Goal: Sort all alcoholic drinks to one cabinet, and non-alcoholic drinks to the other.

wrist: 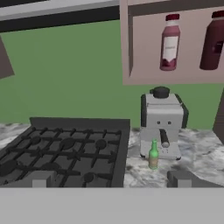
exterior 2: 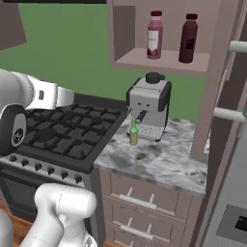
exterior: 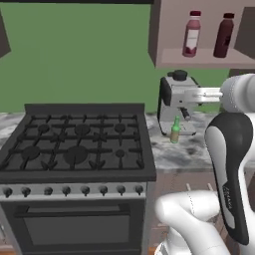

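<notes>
A slim green long-necked bottle (exterior: pixel 175 131) (exterior 2: pixel 133 132) (wrist: pixel 153 154), an alcoholic drink, stands upright on the marble counter just in front of the coffee machine. Two non-alcoholic drinks stand side by side on the shelf of the open wall cabinet above: a pink bottle (exterior: pixel 191 34) (exterior 2: pixel 155 34) (wrist: pixel 169 42) with a white label and a dark maroon bottle (exterior: pixel 224 36) (exterior 2: pixel 188 38) (wrist: pixel 214 41). My gripper (wrist: pixel 111 180) is open and holds nothing, its fingertips (wrist: pixel 39 179) set wide apart. It hangs well back from the counter, facing the stove and the green bottle.
A silver coffee machine (exterior: pixel 177 102) (exterior 2: pixel 148 106) (wrist: pixel 162 122) stands on the counter (exterior 2: pixel 159 164) under the cabinet (exterior 2: pixel 164 60). A black gas stove (exterior: pixel 74 142) (exterior 2: pixel 72 130) takes up the left. Drawers (exterior 2: pixel 144 207) sit below the counter, and a tall unit (exterior 2: pixel 226 116) with handles stands to the right.
</notes>
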